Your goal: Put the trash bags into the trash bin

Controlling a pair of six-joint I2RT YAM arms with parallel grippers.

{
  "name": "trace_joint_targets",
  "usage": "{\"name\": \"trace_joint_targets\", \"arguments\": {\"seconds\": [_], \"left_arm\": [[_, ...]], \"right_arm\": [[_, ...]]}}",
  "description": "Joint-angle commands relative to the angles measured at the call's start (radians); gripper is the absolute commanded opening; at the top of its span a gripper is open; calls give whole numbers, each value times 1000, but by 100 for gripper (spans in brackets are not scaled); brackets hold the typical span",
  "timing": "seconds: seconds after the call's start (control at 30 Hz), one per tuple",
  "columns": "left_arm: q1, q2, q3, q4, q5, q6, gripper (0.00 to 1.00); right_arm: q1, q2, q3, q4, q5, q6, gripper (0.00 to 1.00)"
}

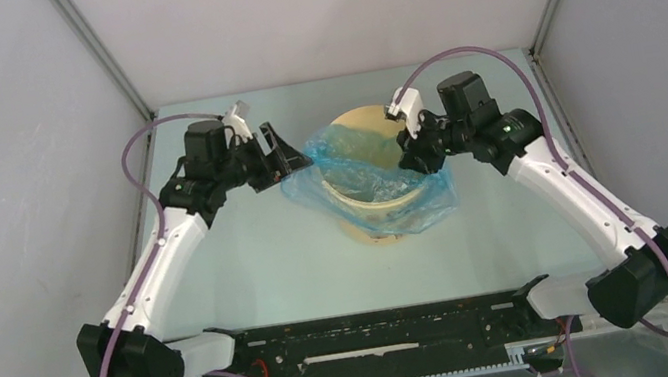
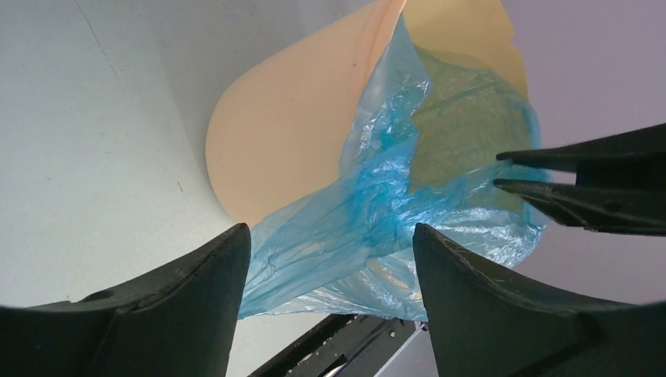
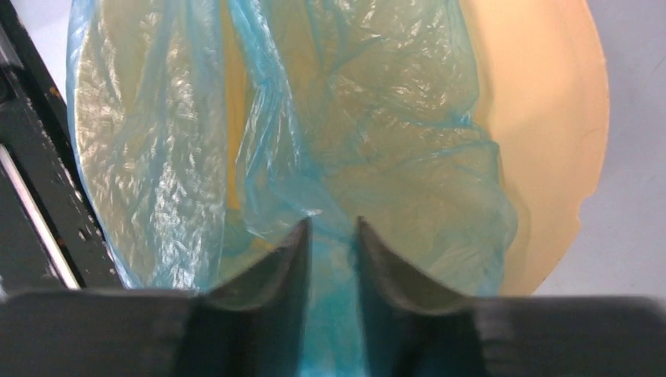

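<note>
At back centre of table [image 1: 260, 261]: bin [image 1: 361, 115] standing, blue bag [image 1: 379, 176] draped across mouth, spilling over front and left rim. Just left of bin: left gripper [image 1: 290, 160], fingers spread wide, gripping nothing, bag edge just ahead. At right rim: right gripper [image 3: 334, 228], fingers pinched close on bunched film.

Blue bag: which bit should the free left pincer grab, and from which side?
The loose flap of the blue bag that hangs outside the bin on its left side. Probably come in from the left: the open left pincer faces that bunched fold, which stands clear of the wall.
</note>
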Motion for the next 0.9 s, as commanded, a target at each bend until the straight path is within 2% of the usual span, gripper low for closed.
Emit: {"name": "trace_joint_targets", "arguments": {"seconds": [0.0,0.03,0.2,0.4,0.6,0.77,0.87], "left_arm": [[-5,-29,-29,4,4,7,80],[-5,-30,-29,4,6,6,81],[-5,-35,-37,12,51,8,91],[-5,-62,-68,40,58,7,93],[-3,-58,-84,72,55,-29,85],[-3,-93,-78,54,15,2,95],[-4,-137,-44,-22,-86,68,100]], "right_arm": [[0,-10,26,66,32,30,14],[-9,-20,28,67,35,46,8],[-69,-96,12,97,45,149,0],[-104,-208,-87,286,193,325,0],[-119,-205,-159,454,306,421,0],[-142,-142,-160,527,332,442,0],[-157,-127,-160,557,315,452,0]]}}
